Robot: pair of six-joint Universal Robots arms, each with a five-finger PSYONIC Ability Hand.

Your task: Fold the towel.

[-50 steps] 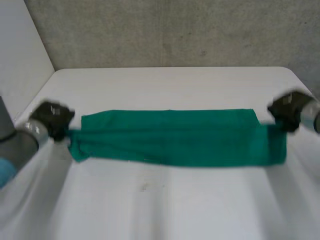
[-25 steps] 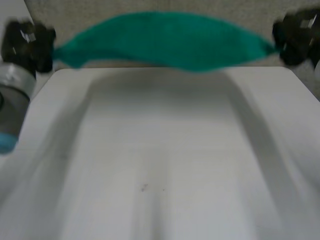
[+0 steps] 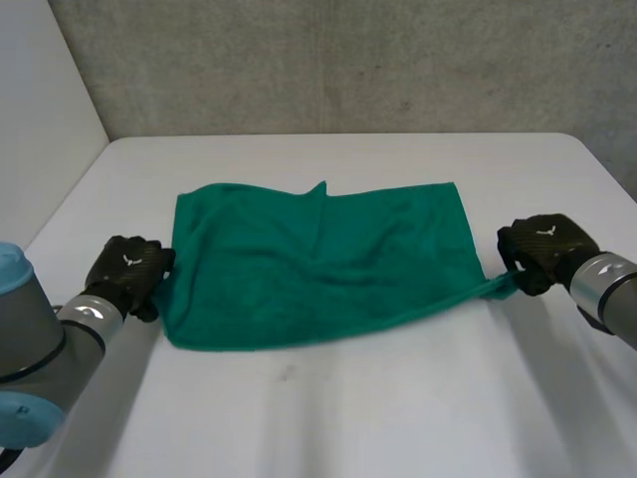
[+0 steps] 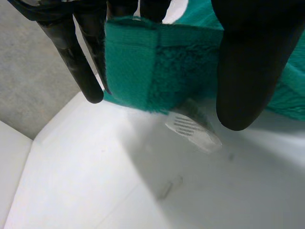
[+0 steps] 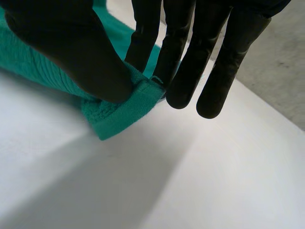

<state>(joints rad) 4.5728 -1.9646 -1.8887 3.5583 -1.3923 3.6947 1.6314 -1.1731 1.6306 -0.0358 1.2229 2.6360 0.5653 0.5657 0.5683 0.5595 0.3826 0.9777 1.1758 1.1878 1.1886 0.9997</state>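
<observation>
I see the towel [image 3: 318,264] spread nearly flat on the table [image 3: 348,418], and I judge no fold made yet. My left hand [image 3: 127,274] pinches its near left corner and my right hand [image 3: 540,251] pinches the near right corner. All the folding is left.

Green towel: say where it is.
Head view: the green towel lies spread on the white table, between the left hand and right hand, each pinching a near corner.

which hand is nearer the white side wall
Left. The left hand pinches a near corner of the towel, on the side by the white side wall; the right hand pinches the other near corner, across the towel from that wall.
</observation>
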